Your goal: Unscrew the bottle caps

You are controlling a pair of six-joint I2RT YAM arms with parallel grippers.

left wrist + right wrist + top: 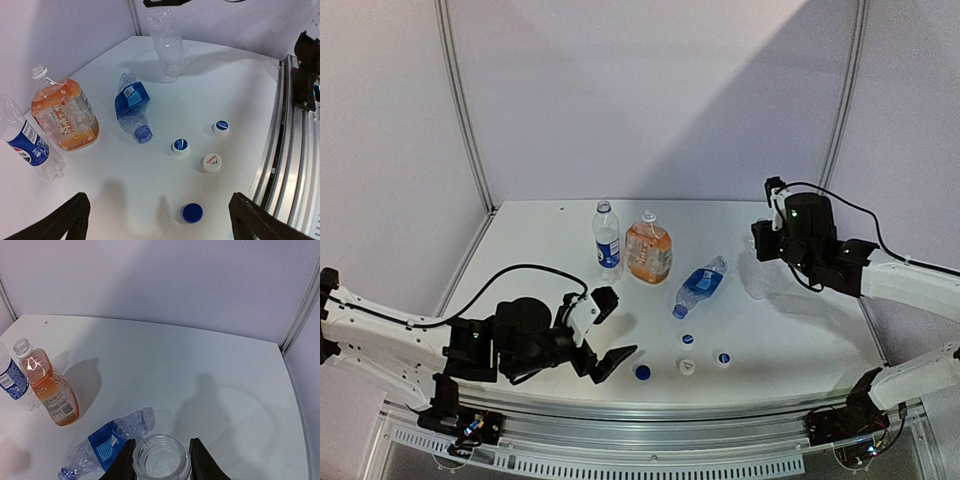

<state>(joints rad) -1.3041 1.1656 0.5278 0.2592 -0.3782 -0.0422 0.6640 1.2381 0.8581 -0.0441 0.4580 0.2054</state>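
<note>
The right end effector (162, 441) pinches the neck of a plain clear bottle (161, 462), one dark finger on each side of the threaded, ridged mouth, which is open and capless. This bottle stands upright on the far right of the white counter (540, 260), its thin walls crinkled and see-through.

The left end effector (610, 332) hangs low over the near left of the counter with its black fingers spread wide and nothing between them.

Four round caps lie loose on the counter in front of it, all apart from one another. A solid blue cap (192, 212) is nearest the left arm. A white cap (211, 162) with small red print lies just beyond it. Two white-rimmed caps with blue tops (180, 146) (220, 127) lie further on.

A crumpled clear bottle with a blue label (134, 107) lies on its side near the middle, its open neck with a blue ring pointing toward the caps. Behind it stands a squat bottle of orange drink (65, 117) with a patterned label and an open ribbed neck. Just to its left stands a slim clear bottle with a blue Pepsi label (607, 237).
</note>
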